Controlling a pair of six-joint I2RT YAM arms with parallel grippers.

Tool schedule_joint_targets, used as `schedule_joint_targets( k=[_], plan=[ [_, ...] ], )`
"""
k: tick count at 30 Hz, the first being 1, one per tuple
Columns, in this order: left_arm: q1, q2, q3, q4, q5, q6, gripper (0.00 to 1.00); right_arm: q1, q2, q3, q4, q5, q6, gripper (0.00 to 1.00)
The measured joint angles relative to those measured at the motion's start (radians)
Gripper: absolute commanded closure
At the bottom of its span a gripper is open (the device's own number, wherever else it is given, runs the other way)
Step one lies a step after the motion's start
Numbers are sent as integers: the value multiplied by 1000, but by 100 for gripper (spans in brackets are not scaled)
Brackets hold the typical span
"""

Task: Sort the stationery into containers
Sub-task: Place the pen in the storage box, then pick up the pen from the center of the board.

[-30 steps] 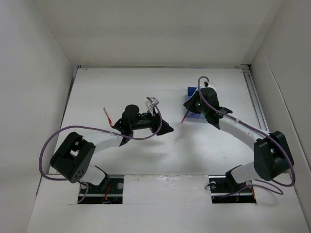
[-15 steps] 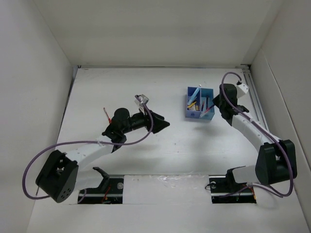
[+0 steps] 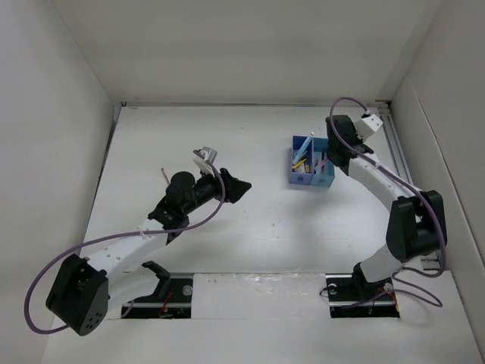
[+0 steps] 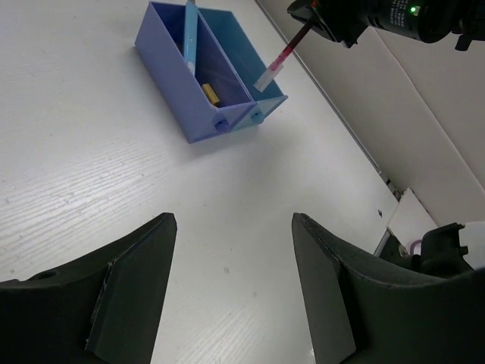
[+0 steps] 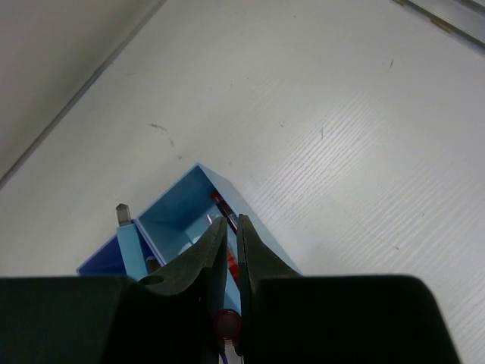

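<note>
The blue container box stands at the back right, split into a darker and a lighter compartment. A light blue pen leans in the darker one, where a yellow-black piece also lies. My right gripper is shut on a red-and-white pen, held slanting with its tip over the lighter compartment, where another red pen lies. In the top view the right gripper hangs at the box's right side. My left gripper is open and holds nothing; it hovers over bare table left of the box.
A thin red pen lies on the table by the left arm's forearm. White walls enclose the table on three sides, and a metal rail runs along the right edge.
My right arm swung from over the box to its right rear side, carrying the red-and-white pen. The left arm drew back leftward, its jaws still open.
</note>
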Motion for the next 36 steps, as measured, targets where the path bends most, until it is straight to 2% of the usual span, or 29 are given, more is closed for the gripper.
schedule_joint_targets(
  k=[11, 14, 15, 16, 19, 22, 25, 27, 29, 31, 32, 36],
  plan=[
    [0, -1, 0, -46, -76, 0, 41, 54, 191, 93, -80, 94, -26, 100],
    [0, -1, 0, -50, -90, 0, 41, 64, 200, 108, -90, 113, -31, 73],
    [0, -1, 0, -50, -97, 0, 41, 69, 200, 113, -94, 117, -28, 54],
    [0, -1, 0, -51, -108, 0, 41, 74, 201, 118, -98, 120, -29, 48],
    [0, -2, 0, -69, -154, 0, 41, 85, 211, 149, -110, 123, -35, 33],
    [0, -8, 0, -97, -229, 0, 42, 90, 209, 176, -114, 110, -42, 28],
    [0, -17, 0, -125, -336, -10, 43, 91, 185, 184, -117, 71, -43, 28],
    [0, -21, 0, -156, -426, -26, 45, 94, 139, 166, -114, 38, -42, 31],
    [0, -22, 0, -201, -529, -47, 45, 100, 51, 111, -106, -19, -41, 50],
    [1, -19, 2, -257, -633, -74, 46, 108, -66, 13, -51, -101, -33, 79],
    [4, -14, 6, -286, -678, -88, 46, 112, -119, -36, -28, -144, -34, 99],
    [10, 47, 61, -410, -842, -154, 46, 153, -284, -198, 31, -319, -12, 100]
  ],
)
